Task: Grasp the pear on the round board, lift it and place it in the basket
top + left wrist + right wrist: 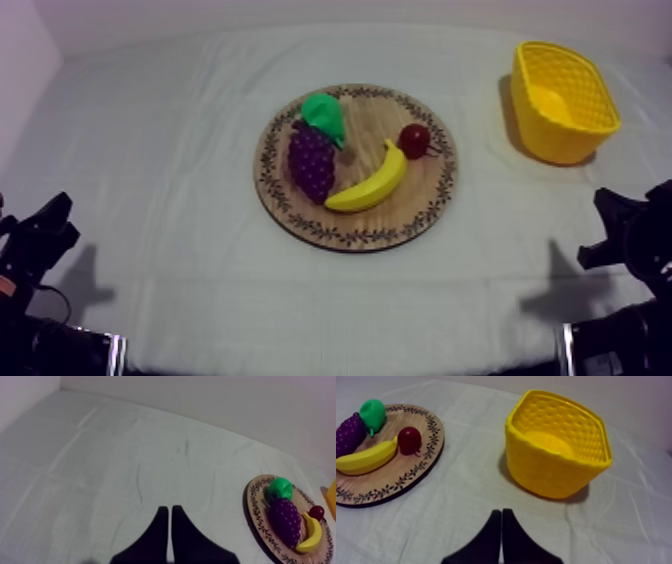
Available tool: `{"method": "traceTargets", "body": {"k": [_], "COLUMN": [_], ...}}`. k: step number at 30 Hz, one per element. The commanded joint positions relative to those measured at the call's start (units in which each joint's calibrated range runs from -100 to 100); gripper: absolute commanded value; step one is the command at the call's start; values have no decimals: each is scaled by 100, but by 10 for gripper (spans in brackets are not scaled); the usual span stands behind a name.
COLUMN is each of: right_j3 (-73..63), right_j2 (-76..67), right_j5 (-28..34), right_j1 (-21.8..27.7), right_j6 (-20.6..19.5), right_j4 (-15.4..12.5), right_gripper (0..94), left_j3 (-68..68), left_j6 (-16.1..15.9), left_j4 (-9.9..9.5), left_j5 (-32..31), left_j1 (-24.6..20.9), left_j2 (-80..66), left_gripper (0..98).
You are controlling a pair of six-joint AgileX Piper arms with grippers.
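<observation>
A green pear (324, 114) lies at the far edge of the round wooden board (420, 215), touching the bunch of purple grapes (312, 162). The pear (280, 487) (372, 412) is on the board in both wrist views too. The yellow basket (562, 100) stands empty at the far right, close ahead of my right gripper (501, 513). That gripper's fingers lie together as a narrow wedge over bare cloth. My left gripper (167, 511) is shut too, over the cloth well left of the board (256, 511). Both arms rest low at the table's front corners.
A banana (369, 184) and a small red fruit (415, 140) also lie on the board, right of the grapes. The board sits mid-table. Bare cloth stretches from the board to the basket and along the front edge.
</observation>
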Motion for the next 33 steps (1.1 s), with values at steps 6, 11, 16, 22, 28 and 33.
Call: {"method": "traceTargets", "body": {"k": [6, 11, 16, 22, 28, 33], "right_j3": [2, 2, 2, 2, 2, -5], "right_j2": [-3, -3, -3, -3, -3, -3], "right_j5": [-8, -8, -8, -8, -8, 33], "right_j1": [-4, -4, -4, -4, -4, -88], "right_j6": [-190, -190, -190, -190, -190, -192], "right_j4": [2, 2, 2, 2, 2, 6], "right_gripper": [3, 3, 3, 3, 3, 3], "left_j3": [-2, -2, -2, -2, -2, -2], "left_j6": [-1, -1, -1, -1, -1, -1], "left_j4": [1, 1, 1, 1, 1, 1], "left_j5": [2, 2, 2, 2, 2, 2], "left_j1": [1, 1, 1, 1, 1, 1], "left_j2": [2, 2, 2, 2, 2, 2], "left_gripper": [1, 1, 1, 1, 1, 1]}}
